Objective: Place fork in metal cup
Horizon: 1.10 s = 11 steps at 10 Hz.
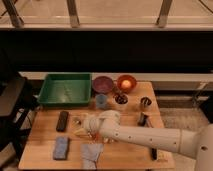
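We see a wooden table [45,142] with our white arm [150,138] reaching across it from the lower right toward the left-centre, where the gripper [84,126] sits low over the tabletop among some pale yellow wedge-shaped pieces [80,132]. Its two fingers stand spread apart, and we cannot make out anything clasped between them. The slim silver fork we cannot pick out with any confidence; it may be hidden near the gripper, but we cannot tell. The small shiny metal cup [145,103] stands toward the right side of the table, well apart from the gripper. Along the back edge sit a green rectangular plastic tray [65,90], a dark purple bowl [103,83] and an orange bowl [126,82], with a light blue cup [101,101] just in front of the purple bowl. A black rectangular block [62,120] lies left of the gripper, and a blue sponge [61,148] and a grey-blue cloth [91,153] lie near the front edge.
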{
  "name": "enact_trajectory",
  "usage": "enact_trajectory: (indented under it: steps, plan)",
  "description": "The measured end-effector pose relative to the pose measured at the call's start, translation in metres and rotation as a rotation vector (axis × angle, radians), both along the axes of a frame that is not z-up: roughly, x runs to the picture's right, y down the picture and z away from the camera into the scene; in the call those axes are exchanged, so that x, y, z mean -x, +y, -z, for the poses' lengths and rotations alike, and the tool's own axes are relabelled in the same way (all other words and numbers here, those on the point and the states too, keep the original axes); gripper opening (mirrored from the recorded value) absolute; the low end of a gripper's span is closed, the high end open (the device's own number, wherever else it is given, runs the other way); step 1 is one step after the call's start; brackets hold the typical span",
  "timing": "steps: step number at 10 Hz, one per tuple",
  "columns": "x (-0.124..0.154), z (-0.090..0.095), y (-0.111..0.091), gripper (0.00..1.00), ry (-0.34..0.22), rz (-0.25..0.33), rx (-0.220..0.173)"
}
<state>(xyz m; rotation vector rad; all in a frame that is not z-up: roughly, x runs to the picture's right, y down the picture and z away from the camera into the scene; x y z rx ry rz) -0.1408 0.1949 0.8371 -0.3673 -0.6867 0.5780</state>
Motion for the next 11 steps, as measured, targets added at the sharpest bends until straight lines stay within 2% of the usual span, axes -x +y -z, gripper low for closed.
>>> enact_trajectory:
  steps: [6,11]
  plan:
    - [-0.014,-0.017,0.006,0.80,0.060,-0.016,0.036]
    - [-0.018,-0.025,0.007,0.78,0.072,-0.018,0.052]
